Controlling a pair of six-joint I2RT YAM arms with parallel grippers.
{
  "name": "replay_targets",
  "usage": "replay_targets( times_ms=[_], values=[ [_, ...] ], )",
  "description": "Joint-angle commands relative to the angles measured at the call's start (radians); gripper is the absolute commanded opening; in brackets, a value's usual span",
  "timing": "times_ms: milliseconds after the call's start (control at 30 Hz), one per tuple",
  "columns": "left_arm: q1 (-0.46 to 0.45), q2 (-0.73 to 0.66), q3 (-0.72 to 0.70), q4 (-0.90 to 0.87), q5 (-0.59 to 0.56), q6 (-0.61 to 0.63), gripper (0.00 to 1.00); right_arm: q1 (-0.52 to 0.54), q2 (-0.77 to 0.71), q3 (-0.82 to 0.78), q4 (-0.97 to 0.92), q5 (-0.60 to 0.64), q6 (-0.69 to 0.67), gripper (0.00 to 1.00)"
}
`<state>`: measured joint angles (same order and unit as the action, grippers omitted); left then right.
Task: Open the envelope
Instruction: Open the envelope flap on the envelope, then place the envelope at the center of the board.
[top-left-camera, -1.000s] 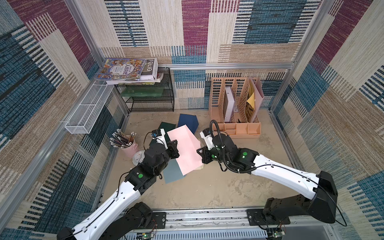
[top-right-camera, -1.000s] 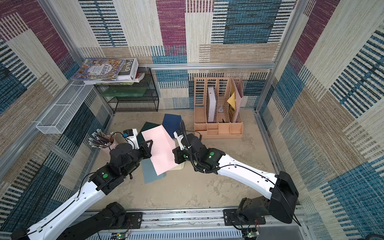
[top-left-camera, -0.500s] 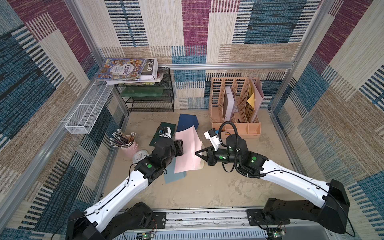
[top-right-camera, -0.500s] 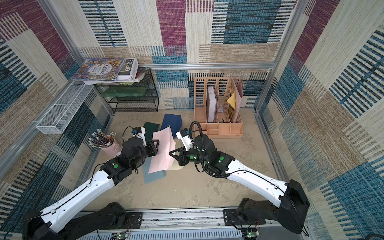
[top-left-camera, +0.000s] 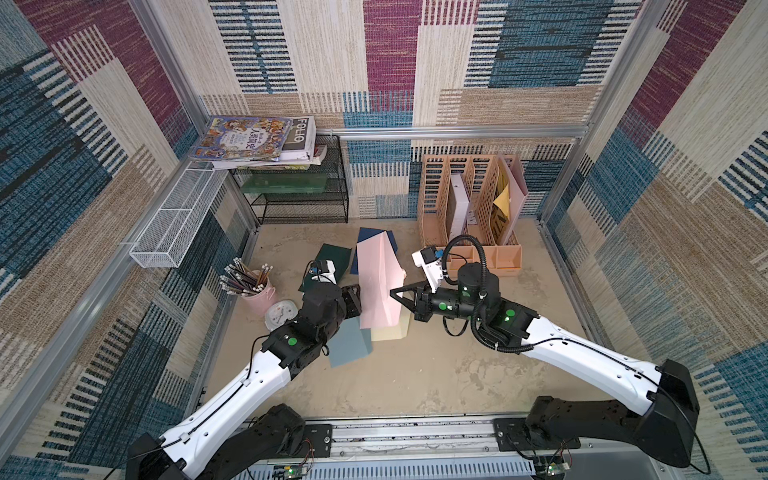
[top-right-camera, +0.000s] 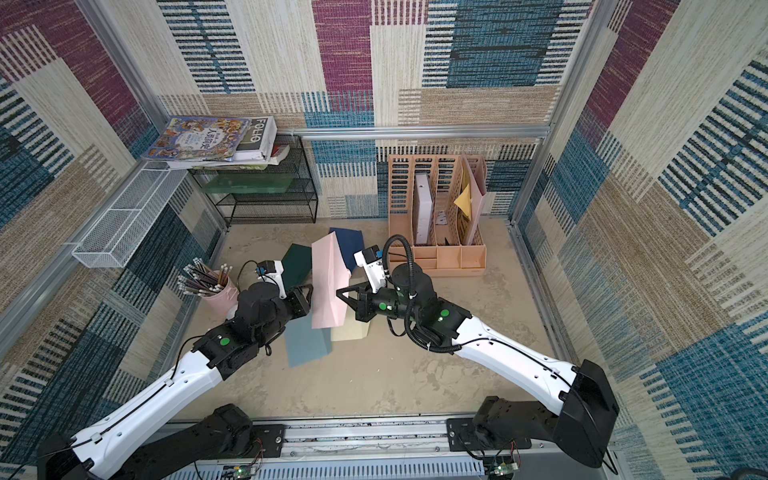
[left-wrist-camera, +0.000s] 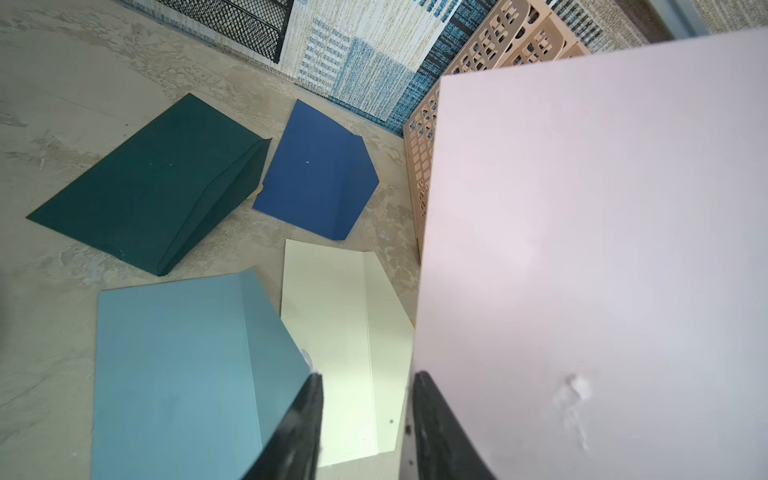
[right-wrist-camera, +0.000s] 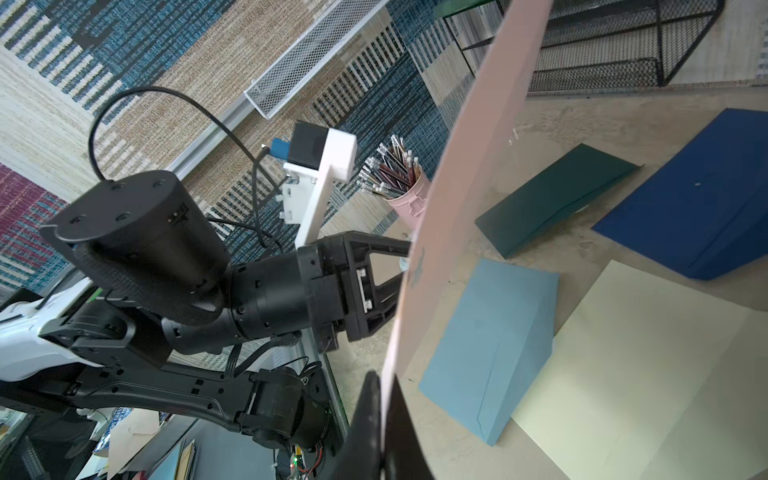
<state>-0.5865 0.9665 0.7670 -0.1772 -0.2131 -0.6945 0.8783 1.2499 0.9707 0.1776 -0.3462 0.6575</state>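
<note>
The right gripper (top-left-camera: 394, 292) was clenched on one edge of the pink envelope (top-left-camera: 376, 286), holding the smooth, flat sheet upright above the surface (top-left-camera: 415, 374). The left gripper (top-right-camera: 309, 291) stood at the envelope's opposite side with its black jaws parted and the paper's edge beside them, not pinched. Below lay four more matte paper envelopes, flaps lifted: a light blue envelope (left-wrist-camera: 183, 365), a cream envelope (left-wrist-camera: 345, 332), a dark green envelope (left-wrist-camera: 153, 183) and a navy envelope (left-wrist-camera: 320, 170). The surface was mottled, sandy beige. A perforated tan file organizer (top-left-camera: 469, 208), a black mesh shelf (top-left-camera: 299, 195) and a pink pencil cup (top-left-camera: 255, 291) stood near woven patchwork walls (top-left-camera: 415, 62).
</note>
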Motion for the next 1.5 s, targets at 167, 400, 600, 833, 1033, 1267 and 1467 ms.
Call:
replay_targets(
  times_ms=[167, 400, 600, 833, 1033, 1267, 1467],
  values=[
    [-0.001, 0.103, 0.042, 0.080, 0.109, 0.014, 0.38, 0.008, 0.053, -0.046, 0.319, -0.193, 0.137, 0.00],
    [-0.001, 0.139, 0.025, 0.160, 0.175, -0.006, 0.38, 0.004, 0.059, -0.035, 0.318, -0.196, 0.132, 0.00],
    [-0.001, 0.065, 0.045, 0.037, 0.054, 0.033, 0.38, -0.020, 0.020, 0.000, 0.055, -0.061, 0.041, 0.00],
    [-0.001, -0.048, 0.060, -0.106, -0.077, 0.080, 0.41, -0.155, -0.071, -0.080, -0.163, -0.002, 0.026, 0.00],
    [-0.001, -0.049, 0.085, -0.149, -0.051, 0.108, 0.58, -0.295, -0.106, -0.184, -0.282, -0.012, 0.038, 0.00],
    [0.001, -0.050, 0.070, -0.181, -0.085, 0.122, 0.67, -0.417, -0.150, -0.286, -0.371, -0.028, 0.020, 0.00],
    [0.016, -0.060, 0.052, -0.183, -0.087, 0.125, 0.70, -0.525, -0.116, -0.357, -0.476, -0.027, -0.035, 0.00]
  ],
)
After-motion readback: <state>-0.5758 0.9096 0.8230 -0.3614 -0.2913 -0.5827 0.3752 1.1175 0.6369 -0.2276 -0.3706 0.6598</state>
